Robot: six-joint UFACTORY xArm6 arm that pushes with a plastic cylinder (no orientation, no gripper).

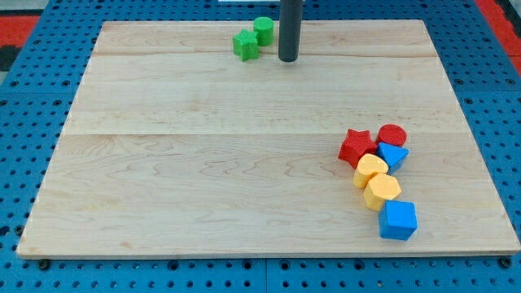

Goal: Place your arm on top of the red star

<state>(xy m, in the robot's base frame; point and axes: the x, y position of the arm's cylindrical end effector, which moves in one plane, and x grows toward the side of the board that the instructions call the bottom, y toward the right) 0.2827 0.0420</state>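
Down on the wooden desk (203, 163) with my tip (288, 60), near the view's top edge. Just to the view's left of it, not touching: a green star-like block (245, 45), with a green cylinder (263, 30) against it. Well away from it, toward the view's lower right: the red star (356, 146), bunched with a red cylinder (392, 135), a blue triangular block (393, 155) and a yellow block (371, 169); farther down, a second yellow block (382, 192) and a blue cube (398, 220). Cannot tell any grasping state, only a plain rod showing

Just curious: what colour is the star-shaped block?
Red: the star, in the camera view.
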